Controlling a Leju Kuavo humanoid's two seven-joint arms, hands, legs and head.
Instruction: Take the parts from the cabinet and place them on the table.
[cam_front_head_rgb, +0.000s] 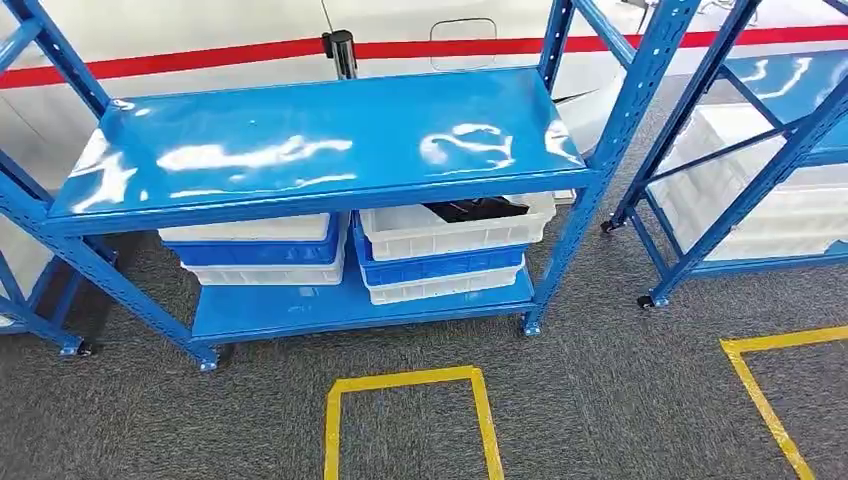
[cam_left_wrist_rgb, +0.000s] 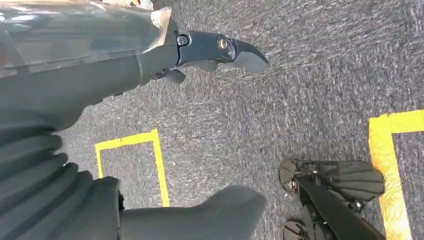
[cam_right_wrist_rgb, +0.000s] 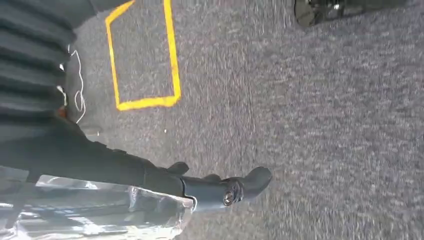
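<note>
A blue shelf rack (cam_front_head_rgb: 320, 150) stands ahead of me in the head view, its top shelf bare. On its lower shelf are two stacks of white and blue bins. The right stack's top white bin (cam_front_head_rgb: 455, 228) holds dark parts (cam_front_head_rgb: 478, 209), half hidden under the top shelf. The left stack (cam_front_head_rgb: 258, 250) shows no contents from here. My left hand (cam_left_wrist_rgb: 150, 60) hangs over the grey carpet, fingers (cam_left_wrist_rgb: 235, 50) stretched out and thumb (cam_left_wrist_rgb: 225, 210) apart, holding nothing. My right hand (cam_right_wrist_rgb: 150, 175) also hangs over the carpet with fingers (cam_right_wrist_rgb: 240, 187) straight and nothing in it.
A second blue rack (cam_front_head_rgb: 760, 150) with white bins stands to the right. Yellow tape squares (cam_front_head_rgb: 410, 420) mark the carpet in front of the shelf, with another yellow outline (cam_front_head_rgb: 765, 400) at the right. A red barrier belt and post (cam_front_head_rgb: 340, 50) run behind the rack.
</note>
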